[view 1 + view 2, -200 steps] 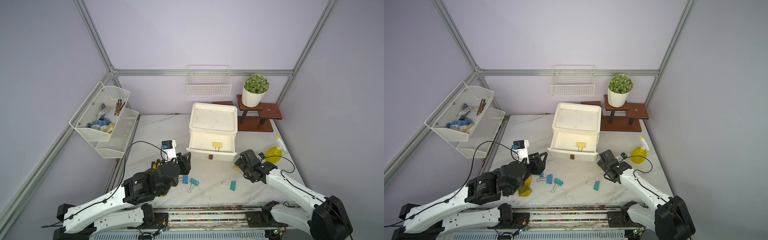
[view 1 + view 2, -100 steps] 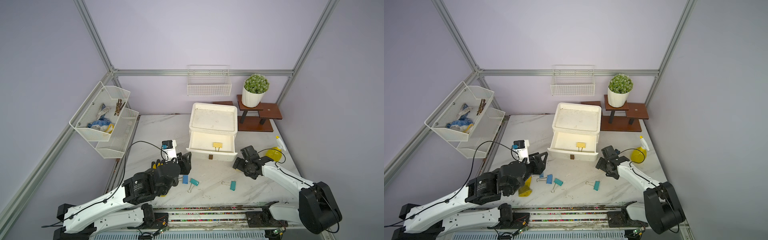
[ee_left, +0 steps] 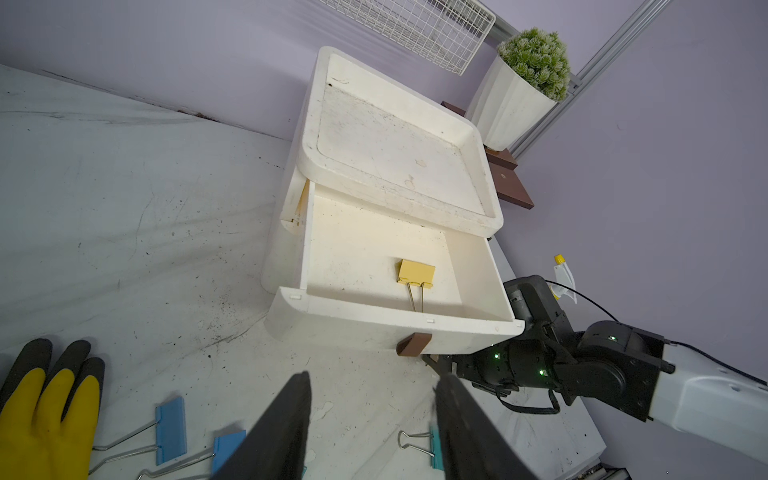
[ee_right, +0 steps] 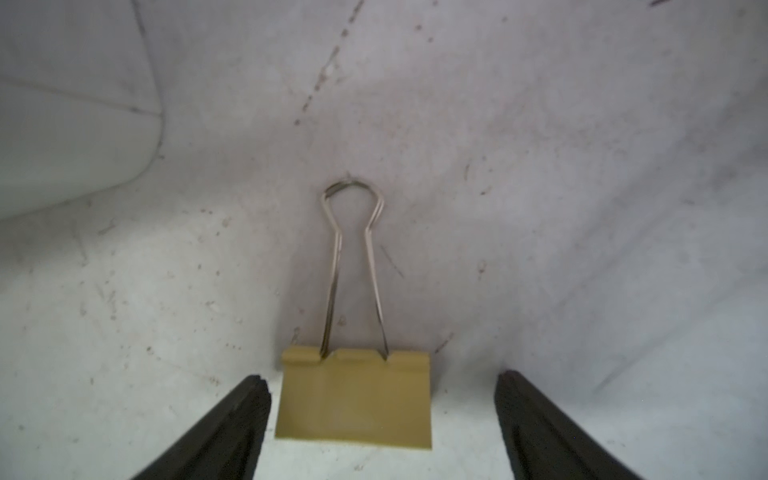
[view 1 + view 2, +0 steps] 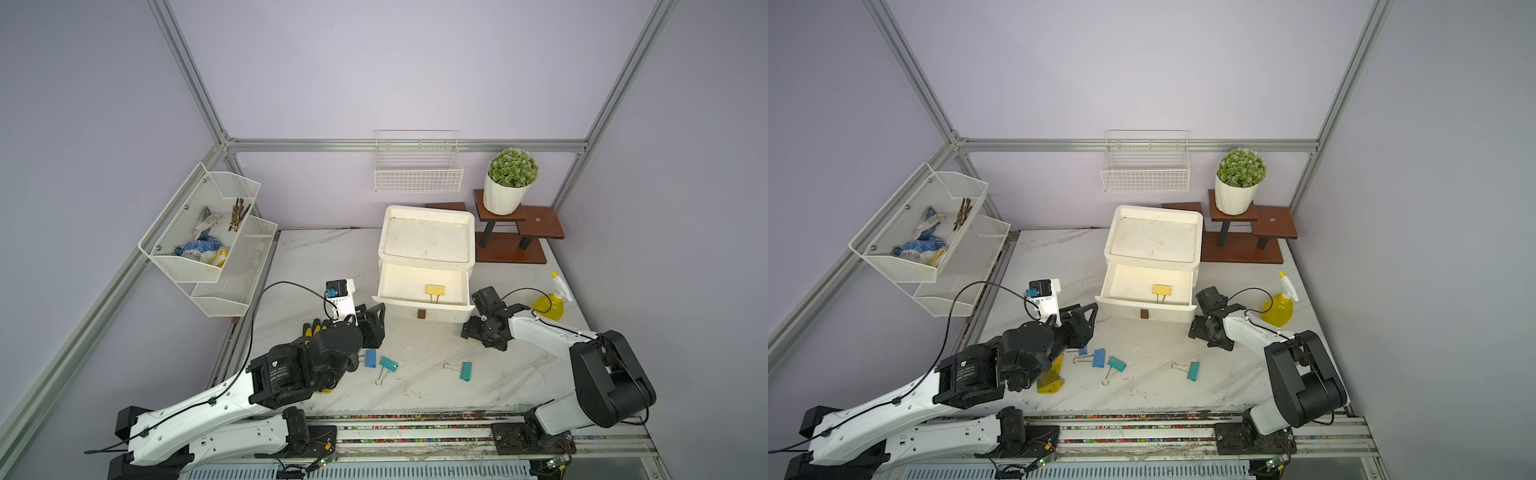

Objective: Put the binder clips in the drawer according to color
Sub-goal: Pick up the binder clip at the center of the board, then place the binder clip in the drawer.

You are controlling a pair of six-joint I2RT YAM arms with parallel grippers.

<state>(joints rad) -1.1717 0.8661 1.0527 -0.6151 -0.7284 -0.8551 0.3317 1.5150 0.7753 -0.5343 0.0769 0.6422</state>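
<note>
Binder clips, folded metal: two pale yellow, two teal, two blue; left jaws apart, empty; right jaws apart astride one yellow.

— What's in the open drawer?

— One yellow clip, lying flat, its wire handles pointing to the drawer's front.

— And on the surface?

— A blue clip just beside a yellow glove, then a second blue clip. The left arm's fingers stand apart with nothing between them. The right arm reaches in low, near the brown handle.
</note>
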